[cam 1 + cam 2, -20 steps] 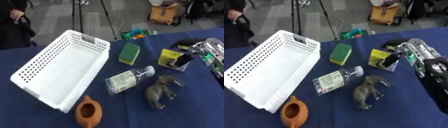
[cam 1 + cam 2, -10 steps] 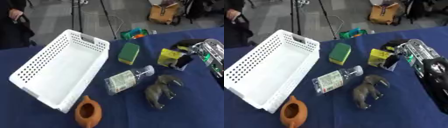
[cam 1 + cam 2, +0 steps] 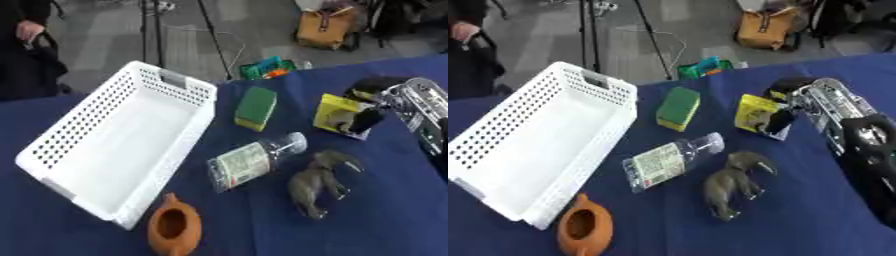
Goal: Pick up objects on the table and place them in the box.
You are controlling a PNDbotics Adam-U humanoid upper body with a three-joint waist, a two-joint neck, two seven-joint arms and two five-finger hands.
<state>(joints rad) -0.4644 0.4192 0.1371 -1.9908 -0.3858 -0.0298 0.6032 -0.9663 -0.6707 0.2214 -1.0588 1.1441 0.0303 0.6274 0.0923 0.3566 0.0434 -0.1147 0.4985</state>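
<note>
Dark blue cloth is covering the table, with grey floor, tripod legs and a tan bag lying beyond its far edge. Coming in from the right, the robot's right hand is reaching down onto a small yellow box, its dark fingers curling over the box's near right corner; whether they are truly gripping it cannot be told. Just left of that box a green sponge with a yellow underside is lying flat. Nearer the camera, a clear plastic bottle with a paper label is lying on its side, and a grey toy elephant is lying just beside it to the right. A brown clay pot is sitting at the near edge, close beside the near corner of the white perforated basket, which is occupying the left of the table. The left hand is showing in neither view.
</note>
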